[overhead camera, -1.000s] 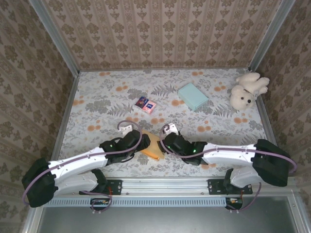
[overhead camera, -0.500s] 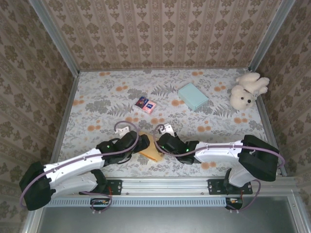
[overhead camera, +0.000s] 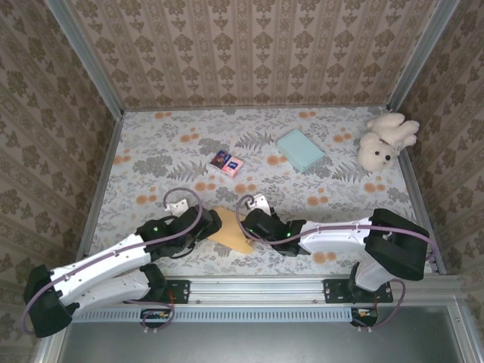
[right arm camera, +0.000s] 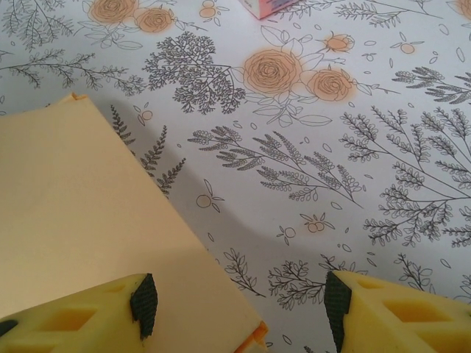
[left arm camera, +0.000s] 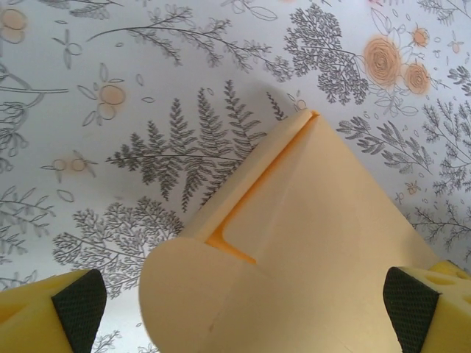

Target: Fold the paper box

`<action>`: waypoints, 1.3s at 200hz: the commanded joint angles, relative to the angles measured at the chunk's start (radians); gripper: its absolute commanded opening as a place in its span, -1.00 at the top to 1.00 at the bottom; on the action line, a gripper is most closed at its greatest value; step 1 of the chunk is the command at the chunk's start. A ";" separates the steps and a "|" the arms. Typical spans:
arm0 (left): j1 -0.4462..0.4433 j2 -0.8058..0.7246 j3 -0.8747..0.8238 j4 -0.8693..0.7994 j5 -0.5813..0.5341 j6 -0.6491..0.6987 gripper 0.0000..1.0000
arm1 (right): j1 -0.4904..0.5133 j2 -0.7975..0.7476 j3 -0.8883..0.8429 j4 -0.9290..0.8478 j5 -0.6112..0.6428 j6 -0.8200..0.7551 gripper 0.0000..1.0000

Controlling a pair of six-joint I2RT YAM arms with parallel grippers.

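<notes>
Left gripper (left arm camera: 244,307) was spread wide around the paper box (left arm camera: 316,220), not pinching it. Right gripper (right arm camera: 241,303) sat partly open at its edge, maybe touching.

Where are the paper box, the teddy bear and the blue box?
paper box (overhead camera: 227,229): overhead view, middle of its tan top.
teddy bear (overhead camera: 376,154): overhead view, its round head.
blue box (overhead camera: 300,149): overhead view, centre of its top.

Pale orange paper box (overhead camera: 231,230), grey-and-orange floral table (overhead camera: 162,151)
</notes>
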 commanded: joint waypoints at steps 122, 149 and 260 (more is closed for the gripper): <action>0.017 0.062 -0.273 0.444 -0.021 0.148 -0.61 | -0.042 0.074 0.068 -0.033 0.053 -0.155 -0.31; 0.017 0.115 -0.297 0.501 -0.022 0.101 -0.54 | -0.041 0.003 0.070 -0.064 0.010 -0.066 -0.33; -0.036 0.218 -0.303 0.596 -0.068 -0.032 -0.51 | -0.041 -0.046 -0.072 -0.034 -0.010 0.247 -0.36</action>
